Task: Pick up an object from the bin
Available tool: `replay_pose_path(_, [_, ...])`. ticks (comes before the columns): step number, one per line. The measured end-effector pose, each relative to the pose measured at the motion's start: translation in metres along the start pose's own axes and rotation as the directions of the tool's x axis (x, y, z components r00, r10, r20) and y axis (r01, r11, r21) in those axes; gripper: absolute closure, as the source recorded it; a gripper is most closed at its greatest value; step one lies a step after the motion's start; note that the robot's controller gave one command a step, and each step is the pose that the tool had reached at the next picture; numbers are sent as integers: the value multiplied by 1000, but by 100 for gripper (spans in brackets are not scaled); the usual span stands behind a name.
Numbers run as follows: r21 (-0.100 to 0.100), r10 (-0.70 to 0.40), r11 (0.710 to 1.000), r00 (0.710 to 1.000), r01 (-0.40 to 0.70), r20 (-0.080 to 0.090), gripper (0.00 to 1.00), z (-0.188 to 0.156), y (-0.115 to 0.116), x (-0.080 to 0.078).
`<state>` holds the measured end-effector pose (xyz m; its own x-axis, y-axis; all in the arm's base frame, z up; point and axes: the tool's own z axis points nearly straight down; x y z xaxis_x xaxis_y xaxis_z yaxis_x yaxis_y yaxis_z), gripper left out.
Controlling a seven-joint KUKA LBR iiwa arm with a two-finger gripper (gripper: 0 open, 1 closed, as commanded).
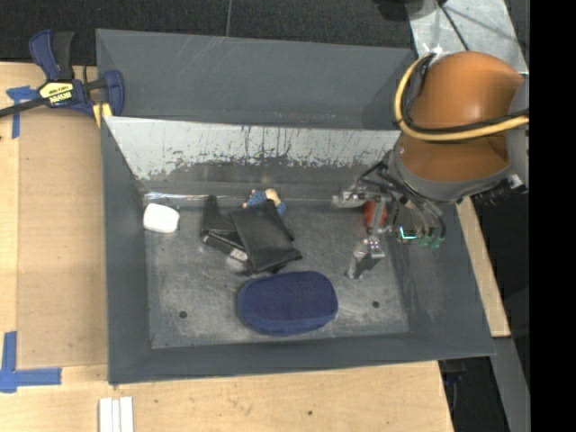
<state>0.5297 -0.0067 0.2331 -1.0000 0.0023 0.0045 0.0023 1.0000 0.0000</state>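
My gripper hangs low over the right part of the bin floor, below the arm's orange cover. Bare floor lies beneath it. The nearest loose thing is a dark blue oval pouch, lying flat to its left near the front wall, about a hand's width away. Further left, a black wallet-like case lies tilted in the middle of the bin, partly on a black flat device.
A small white block rests at the back left. A little blue and tan figure lies against the back wall. The arm and its cables crowd the right wall.
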Motion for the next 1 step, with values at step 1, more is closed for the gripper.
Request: replay_pose_path(1, [7,-154,988,987,154,32,0,115,49,3])
